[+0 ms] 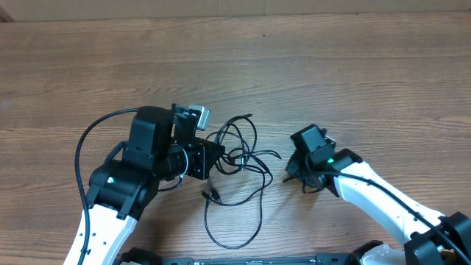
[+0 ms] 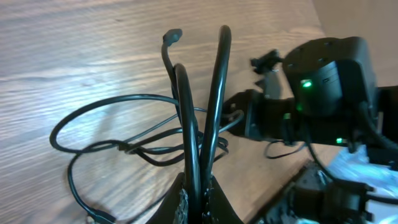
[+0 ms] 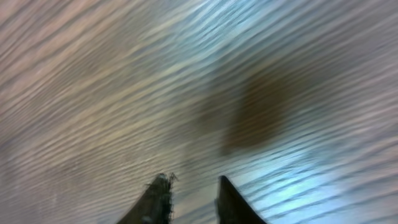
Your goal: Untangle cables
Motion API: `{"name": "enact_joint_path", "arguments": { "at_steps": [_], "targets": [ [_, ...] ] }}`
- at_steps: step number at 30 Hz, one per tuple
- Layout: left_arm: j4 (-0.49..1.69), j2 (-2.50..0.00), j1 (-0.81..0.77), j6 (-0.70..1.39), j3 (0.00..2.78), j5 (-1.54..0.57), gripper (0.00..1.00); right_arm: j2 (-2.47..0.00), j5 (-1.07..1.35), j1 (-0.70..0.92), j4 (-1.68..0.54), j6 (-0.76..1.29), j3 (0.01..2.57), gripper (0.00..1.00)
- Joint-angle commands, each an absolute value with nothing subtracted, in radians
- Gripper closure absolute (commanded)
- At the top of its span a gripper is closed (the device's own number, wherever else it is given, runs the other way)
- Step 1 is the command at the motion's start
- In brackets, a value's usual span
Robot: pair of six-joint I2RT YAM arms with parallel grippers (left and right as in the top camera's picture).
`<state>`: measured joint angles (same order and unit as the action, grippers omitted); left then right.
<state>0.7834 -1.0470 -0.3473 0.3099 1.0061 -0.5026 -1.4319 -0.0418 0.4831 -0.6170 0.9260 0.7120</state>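
The cables [image 1: 241, 151] lie as one loose tangle near the middle of the wooden table [image 1: 309, 59], between the two arms. In the overhead view the knot of small loops sits just beside the left gripper [image 1: 215, 158]. One long, thin loop trails from the knot toward the near edge of the table, so the bundle's long axis runs from far to near. A short free end points away to the far side, and another points sideways toward the right arm. A small plug end [image 1: 210, 195] lies on the wood just below the knot.

The left gripper is clenched on the cables. In the left wrist view two black strands rise from between its closed fingertips and arch upward, side by side. A further strand beside them ends in a small grey plug tip [image 2: 174, 36].

The right gripper [image 3: 193, 196] is near the tangle on its right side and apart from it. Its wrist view is blurred. The fingertips stand a little apart with only bare wood between them, so it grasps nothing.
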Motion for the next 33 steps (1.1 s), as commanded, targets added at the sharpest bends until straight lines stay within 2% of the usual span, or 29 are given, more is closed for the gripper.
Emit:
{"name": "enact_joint_path", "arguments": {
  "at_steps": [1,3,6,10,18,21,33],
  "targets": [
    [0.79,-1.016,-0.345,0.285,1.021,-0.388,0.96,-1.432,-0.088,0.44,-0.616,0.898,0.706,0.68],
    [0.803,-1.018,-0.345,0.301,1.021,-0.326,0.96,-1.431,-0.083,0.426,-0.616,0.84,0.708,0.62],
    [0.817,-1.021,-0.345,0.434,1.021,-0.223,0.96,-1.421,-0.033,0.423,-0.616,0.719,0.724,0.51],
    [0.81,-1.021,-0.345,0.476,1.021,-0.205,0.96,-1.378,0.053,0.423,-0.624,0.622,0.765,0.41],
    [0.817,-1.021,-0.346,0.476,1.02,-0.202,0.96,-1.198,0.45,0.423,-0.605,0.301,0.826,0.33],
    [0.809,-1.021,-0.348,0.476,1.02,-0.239,0.96,-1.163,0.574,0.426,-0.566,0.229,0.826,0.33],
    [0.775,-1.021,-0.348,0.476,1.02,-0.414,0.96,-1.224,0.678,0.47,-0.43,0.173,0.825,0.45]
  ]
}}
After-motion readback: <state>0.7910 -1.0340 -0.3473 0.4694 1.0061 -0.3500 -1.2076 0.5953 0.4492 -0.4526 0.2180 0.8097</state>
